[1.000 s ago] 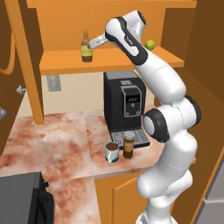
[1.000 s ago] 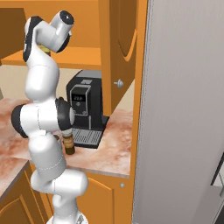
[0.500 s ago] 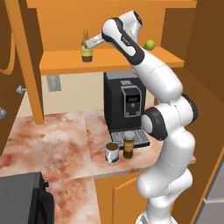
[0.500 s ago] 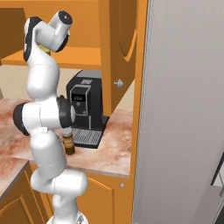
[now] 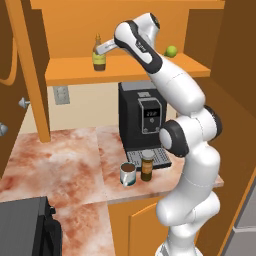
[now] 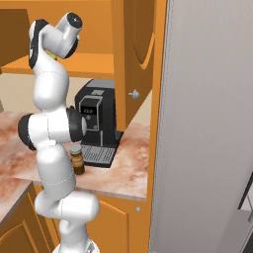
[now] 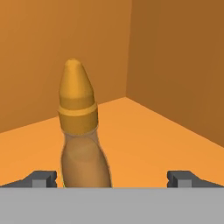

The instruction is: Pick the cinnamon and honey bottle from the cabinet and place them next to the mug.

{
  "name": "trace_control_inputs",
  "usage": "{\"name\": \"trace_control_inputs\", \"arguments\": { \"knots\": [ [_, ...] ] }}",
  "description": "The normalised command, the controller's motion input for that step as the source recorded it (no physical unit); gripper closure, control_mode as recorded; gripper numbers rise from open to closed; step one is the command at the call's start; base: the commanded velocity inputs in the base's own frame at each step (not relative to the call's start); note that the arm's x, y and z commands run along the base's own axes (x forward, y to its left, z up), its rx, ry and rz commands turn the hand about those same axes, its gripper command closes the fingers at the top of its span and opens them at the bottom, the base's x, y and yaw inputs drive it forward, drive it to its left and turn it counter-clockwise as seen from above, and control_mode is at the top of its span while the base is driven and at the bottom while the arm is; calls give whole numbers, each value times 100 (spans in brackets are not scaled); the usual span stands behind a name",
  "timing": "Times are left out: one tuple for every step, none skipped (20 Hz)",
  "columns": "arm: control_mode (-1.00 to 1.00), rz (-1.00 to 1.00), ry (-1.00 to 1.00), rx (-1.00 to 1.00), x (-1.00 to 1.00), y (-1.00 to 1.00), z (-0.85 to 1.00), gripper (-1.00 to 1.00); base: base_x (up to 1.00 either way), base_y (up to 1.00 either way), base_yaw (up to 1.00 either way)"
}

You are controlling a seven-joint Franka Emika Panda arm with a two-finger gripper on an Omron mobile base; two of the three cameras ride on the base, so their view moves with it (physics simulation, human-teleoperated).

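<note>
The honey bottle [image 5: 99, 55] stands upright at the left of the cabinet shelf [image 5: 150, 67]. My gripper [image 5: 103, 48] reaches in from the right at the bottle's neck height. In the hand view the gripper [image 7: 113, 177] is open. The honey bottle [image 7: 81, 131] rises between the fingertips [image 7: 41, 178], nearer the left one, with no contact visible. The cinnamon [image 5: 147, 165] stands on the counter, right beside the mug [image 5: 128, 174] and in front of the coffee machine. The cinnamon [image 6: 76, 159] also shows next to the arm in the right base view.
A black coffee machine [image 5: 142, 120] stands under the shelf. A green lime [image 5: 171, 50] lies at the shelf's right end. The open cabinet door [image 6: 138, 54] hangs right of the arm, with a tall grey panel [image 6: 207, 123] beyond. A dark appliance [image 5: 25, 227] sits at the lower left.
The hand has slid a little further left along the shelf, closer to the honey bottle. The bottle, mug and cinnamon have stayed put.
</note>
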Motion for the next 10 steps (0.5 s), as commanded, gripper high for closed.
{"name": "trace_control_inputs", "arguments": {
  "knots": [
    [-100,0,0,0,8,10,0,-100,0,0,0],
    [-100,0,0,0,4,11,0,-100,0,0,0],
    [-100,0,0,0,1,12,0,-100,0,0,0],
    [-100,0,0,0,0,15,0,-100,0,0,0],
    [-100,0,0,0,0,14,0,-100,0,0,0],
    [-100,0,0,0,0,18,0,-100,0,0,0],
    [-100,0,0,0,0,19,0,-100,0,0,0],
    [-100,0,0,0,0,18,0,-100,0,0,0],
    [-100,0,0,0,2,17,0,-100,0,0,0],
    [-100,0,0,0,1,13,0,-100,0,0,0]
  ]
}}
